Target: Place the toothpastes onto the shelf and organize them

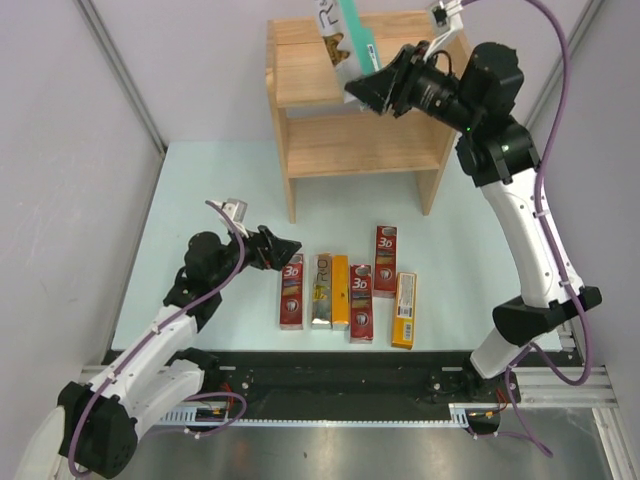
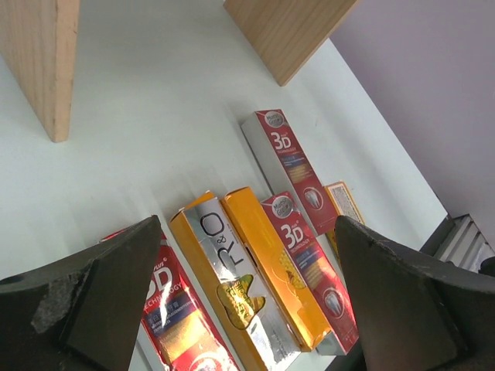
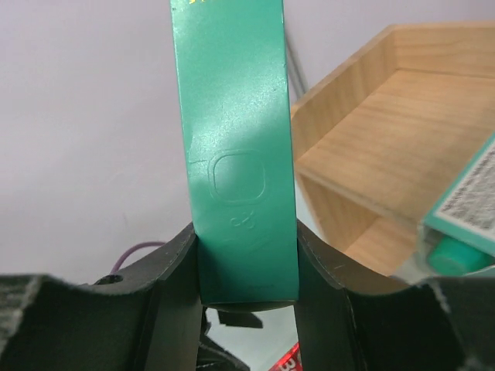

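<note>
My right gripper (image 1: 368,84) is shut on the lower end of a teal-green toothpaste (image 1: 356,38) with a silver face. It holds it tilted up over the top tier of the wooden shelf (image 1: 350,146). In the right wrist view the teal carton (image 3: 240,154) stands between both fingers (image 3: 170,286). Several toothpastes lie side by side on the table: red 3D ones (image 1: 291,291) (image 1: 361,308) (image 1: 385,260), a silver one (image 1: 321,290) and orange-yellow ones (image 1: 340,292) (image 1: 404,310). My left gripper (image 1: 290,248) hangs open just above the leftmost red carton (image 2: 174,325) and the silver carton (image 2: 232,278).
Another teal-ended carton (image 3: 460,224) shows blurred at the right edge of the right wrist view, on the shelf (image 3: 387,147). The shelf's legs (image 2: 39,69) stand on the table behind the row. Grey walls close in the table on both sides.
</note>
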Tool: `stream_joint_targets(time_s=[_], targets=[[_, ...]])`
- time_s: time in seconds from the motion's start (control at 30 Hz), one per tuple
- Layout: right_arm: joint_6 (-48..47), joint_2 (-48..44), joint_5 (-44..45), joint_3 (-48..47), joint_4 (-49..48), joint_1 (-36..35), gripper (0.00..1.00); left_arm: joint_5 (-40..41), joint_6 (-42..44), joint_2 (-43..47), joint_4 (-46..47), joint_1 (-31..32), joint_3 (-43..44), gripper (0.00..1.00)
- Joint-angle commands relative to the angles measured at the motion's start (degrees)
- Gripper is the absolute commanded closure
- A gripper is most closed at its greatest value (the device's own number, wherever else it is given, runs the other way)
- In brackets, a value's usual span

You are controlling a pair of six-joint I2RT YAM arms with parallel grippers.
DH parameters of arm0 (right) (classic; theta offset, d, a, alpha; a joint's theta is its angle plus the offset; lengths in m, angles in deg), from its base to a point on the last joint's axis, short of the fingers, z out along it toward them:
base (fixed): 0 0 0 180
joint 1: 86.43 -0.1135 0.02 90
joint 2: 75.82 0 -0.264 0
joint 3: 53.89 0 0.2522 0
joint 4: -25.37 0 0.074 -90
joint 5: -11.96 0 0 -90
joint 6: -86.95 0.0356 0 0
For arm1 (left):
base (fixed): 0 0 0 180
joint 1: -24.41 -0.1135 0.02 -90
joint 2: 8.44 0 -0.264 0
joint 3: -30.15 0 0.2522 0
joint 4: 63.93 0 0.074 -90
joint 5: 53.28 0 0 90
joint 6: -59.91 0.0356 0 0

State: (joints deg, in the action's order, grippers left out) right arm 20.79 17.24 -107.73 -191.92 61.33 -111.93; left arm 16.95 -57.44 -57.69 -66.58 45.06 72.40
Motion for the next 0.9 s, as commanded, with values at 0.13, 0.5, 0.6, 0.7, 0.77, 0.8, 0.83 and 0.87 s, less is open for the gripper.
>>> stream_joint_targets(time_s=[0.13, 0.5, 0.6, 0.7, 0.77, 0.8, 0.83, 0.87], targets=[[1.3, 1.87, 6.31, -9.24, 3.82, 9.75, 0.82, -0.71, 0.72, 0.21, 0.49, -0.34, -1.86, 0.0], [7.1, 2.57, 1.83, -1.6, 0.39, 19.78, 0.82, -2.64, -0.86, 0.91, 2.42, -0.34, -3.97, 0.0], [8.42, 3.01, 0.52, 0.86, 0.13, 20.13, 0.82, -3.52, -1.74, 0.83, 3.3, -0.34, -4.67, 0.0], [9.82, 3.45, -1.85, 3.06, -1.62, 20.05, 0.82, -3.87, -1.91, 0.56, 3.3, -0.34, -4.85, 0.0], [10.44, 4.32, -3.17, 2.98, -2.15, 20.05, 0.81, -3.79, -1.74, 0.65, 3.13, -0.34, -5.02, 0.0], [11.05, 4.5, -3.53, 2.89, -2.59, 20.05, 0.81, -3.79, -1.82, 0.74, 3.12, -0.34, -5.02, 0.0], [11.41, 4.68, -3.97, 2.98, -3.12, 20.05, 0.81, -3.96, -1.65, 0.74, 3.12, -0.34, -5.2, 0.01], [12.02, 4.85, -4.84, 2.98, -3.65, 20.13, 0.81, -4.31, -1.74, 0.56, 3.12, -0.34, -5.29, 0.0]])
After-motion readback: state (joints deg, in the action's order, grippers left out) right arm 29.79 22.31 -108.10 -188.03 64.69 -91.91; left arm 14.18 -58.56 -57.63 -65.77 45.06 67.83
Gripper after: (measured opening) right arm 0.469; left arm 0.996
